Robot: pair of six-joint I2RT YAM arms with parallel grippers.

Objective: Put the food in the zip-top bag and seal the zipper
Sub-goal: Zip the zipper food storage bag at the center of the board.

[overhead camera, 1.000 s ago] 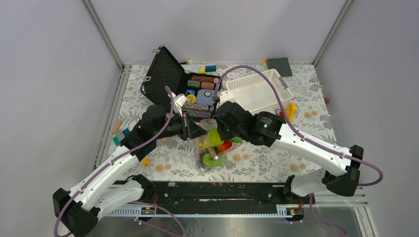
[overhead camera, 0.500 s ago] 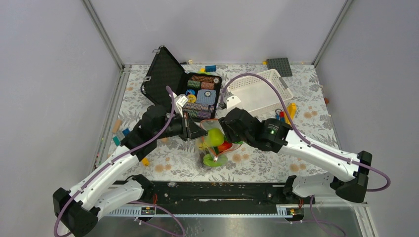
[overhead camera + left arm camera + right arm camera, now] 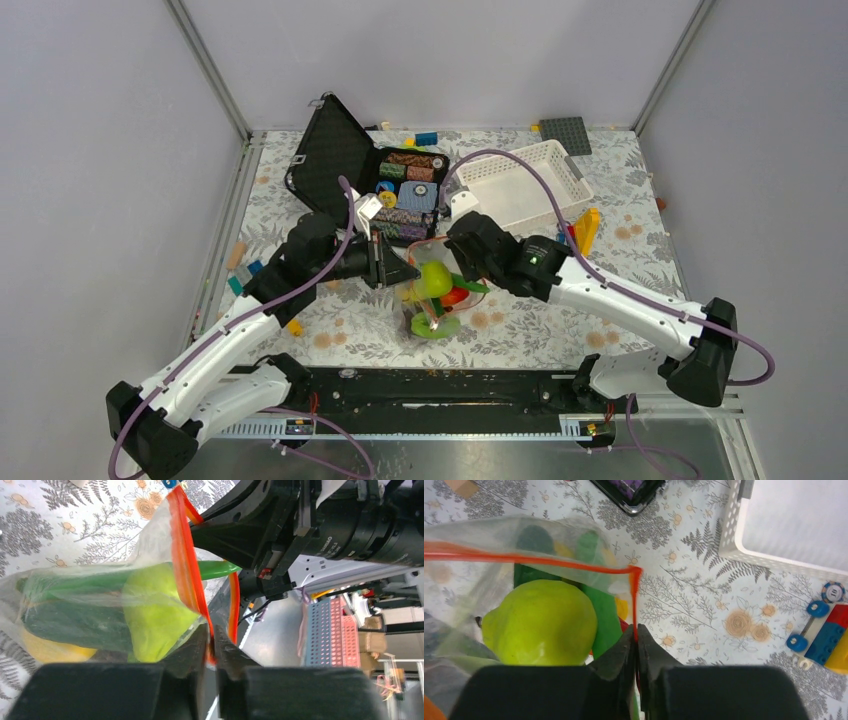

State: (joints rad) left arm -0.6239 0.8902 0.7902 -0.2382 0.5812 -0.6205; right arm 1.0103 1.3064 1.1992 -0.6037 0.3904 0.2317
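The clear zip-top bag (image 3: 432, 300) stands mid-table, held up between both arms. Inside it are a green pear (image 3: 541, 622), a green cucumber (image 3: 75, 625), a yellow piece (image 3: 55, 650) and a red-orange mango (image 3: 457, 296). The pear (image 3: 155, 610) bulges at the bag's mouth. The red-orange zipper (image 3: 524, 560) runs along the mouth and bends down at its corner. My left gripper (image 3: 212, 647) is shut on one end of the zipper (image 3: 182, 555). My right gripper (image 3: 636, 637) is shut on the other end, just right of the pear. The two grippers face each other across the bag.
An open black case (image 3: 400, 185) with chip stacks lies behind the bag. A white lattice basket (image 3: 520, 185) stands at the back right, its rim (image 3: 744, 550) close to my right wrist. Toy bricks (image 3: 831, 635) lie to its right. A grey baseplate (image 3: 566, 133) is at the far edge.
My right wrist drew back to the right, off the bag's mouth, then came back in and now pinches the zipper's end. The left arm has held still.
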